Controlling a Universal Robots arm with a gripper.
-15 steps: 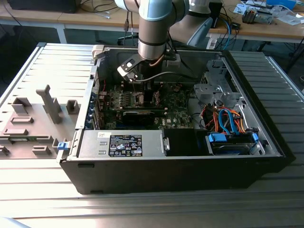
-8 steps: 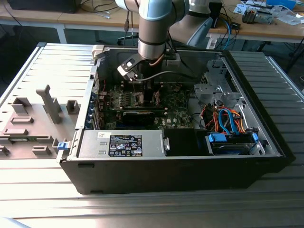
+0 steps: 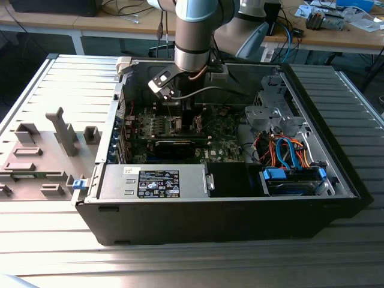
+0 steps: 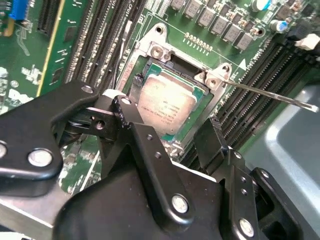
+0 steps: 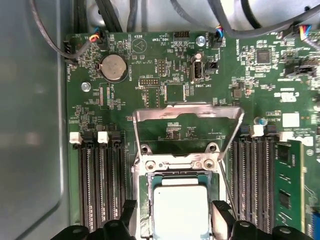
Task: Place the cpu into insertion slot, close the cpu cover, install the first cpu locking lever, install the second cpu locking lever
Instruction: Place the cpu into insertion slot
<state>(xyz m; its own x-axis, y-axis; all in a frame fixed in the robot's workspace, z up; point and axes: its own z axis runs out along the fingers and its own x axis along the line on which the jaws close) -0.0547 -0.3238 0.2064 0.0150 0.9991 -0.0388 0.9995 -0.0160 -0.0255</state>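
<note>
Released jaws straddle the cpu [image 5: 180, 212], seemingly flat in the insertion slot [image 4: 172, 61]; any tilt could jam the raised cpu cover [image 5: 187, 114].

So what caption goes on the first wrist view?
Chip resting in its socket, cover flipped open, end effector open astride it.

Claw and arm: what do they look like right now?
The claw is matte black: two jointed linkage fingers studded with silver screws. The arm is a silver-grey tube with a pale blue joint cover; a grey cable trails from its wrist.
</note>
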